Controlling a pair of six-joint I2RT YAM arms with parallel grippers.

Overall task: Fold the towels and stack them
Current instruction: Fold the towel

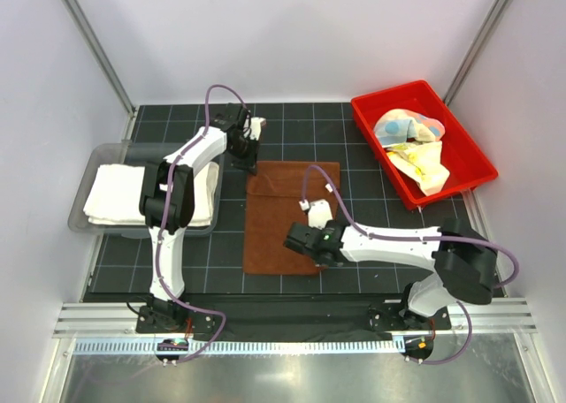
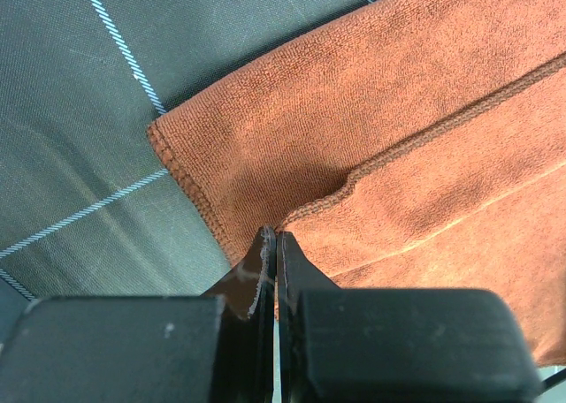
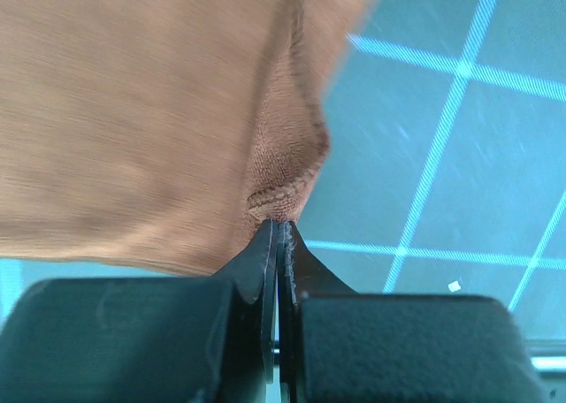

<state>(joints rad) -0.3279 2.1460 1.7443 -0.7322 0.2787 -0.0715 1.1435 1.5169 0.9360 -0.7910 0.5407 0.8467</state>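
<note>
While clamped in shut left gripper (image 2: 272,237) at its upper-left corner and shut right gripper (image 3: 277,226) lower down, treat brown towel (image 1: 274,217), mid-frame, as soft, light, floppy, gripping hemmed corners.

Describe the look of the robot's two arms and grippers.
Both the left arm and right arm have white shells, black joints and a looping purple cable. The left gripper and right gripper are black, with thin tapered fingers on blocky bodies.
</note>
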